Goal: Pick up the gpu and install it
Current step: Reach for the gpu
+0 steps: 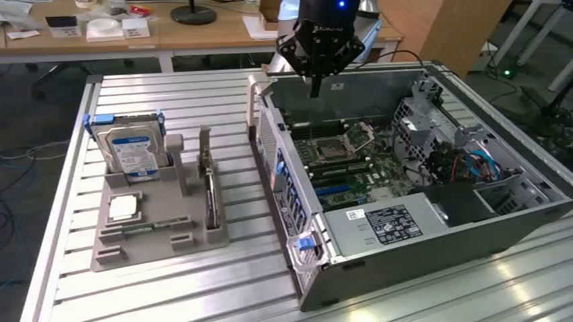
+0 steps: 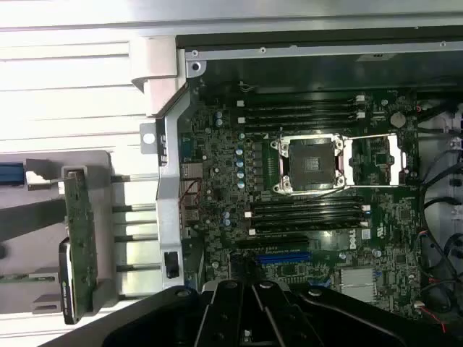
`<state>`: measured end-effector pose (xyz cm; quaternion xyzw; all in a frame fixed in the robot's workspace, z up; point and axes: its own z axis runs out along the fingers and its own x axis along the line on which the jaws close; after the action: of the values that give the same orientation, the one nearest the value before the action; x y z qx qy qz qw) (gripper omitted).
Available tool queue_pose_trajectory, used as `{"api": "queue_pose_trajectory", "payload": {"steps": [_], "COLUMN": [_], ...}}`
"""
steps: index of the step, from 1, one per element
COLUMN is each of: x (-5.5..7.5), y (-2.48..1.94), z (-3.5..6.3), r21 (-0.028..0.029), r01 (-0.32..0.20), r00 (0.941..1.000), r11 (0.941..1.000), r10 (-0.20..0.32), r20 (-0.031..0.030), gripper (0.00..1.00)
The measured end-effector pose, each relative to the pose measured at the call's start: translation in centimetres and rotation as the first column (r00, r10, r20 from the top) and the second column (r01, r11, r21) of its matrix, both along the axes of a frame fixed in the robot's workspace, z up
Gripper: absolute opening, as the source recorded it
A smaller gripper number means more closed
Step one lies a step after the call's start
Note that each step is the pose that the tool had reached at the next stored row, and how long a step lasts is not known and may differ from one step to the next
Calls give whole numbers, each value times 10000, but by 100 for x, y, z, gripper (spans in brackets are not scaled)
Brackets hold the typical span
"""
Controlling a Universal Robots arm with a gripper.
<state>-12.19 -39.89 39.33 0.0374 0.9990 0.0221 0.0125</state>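
Here, a slatted metal table (image 1: 170, 100) carries an open computer case (image 1: 447, 255) lying on its side, with its motherboard (image 1: 353, 168) exposed. Just beside the case, toward the exterior view's left, sits a grey holder (image 1: 152, 251). The gpu (image 1: 209, 194) stands on edge in that holder, along the side nearest the case, untouched. A blue-labelled hard drive (image 1: 133, 153) stands upright at the holder's back corner. The arm's jaws hang above the case's back wall, pressed together and holding nothing, well apart from the gpu.
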Motion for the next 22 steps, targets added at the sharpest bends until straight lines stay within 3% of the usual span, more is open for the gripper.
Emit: {"api": "queue_pose_trajectory", "payload": {"steps": [7, 22], "x": [-84, -639], "y": [0, 0], "z": [0, -1], "r21": [1, 1], "r01": [1, 0], "r00": [10000, 10000], "r11": [10000, 10000], "r10": [-1, 0], "r20": [0, 0], "gripper": [11, 11]}}
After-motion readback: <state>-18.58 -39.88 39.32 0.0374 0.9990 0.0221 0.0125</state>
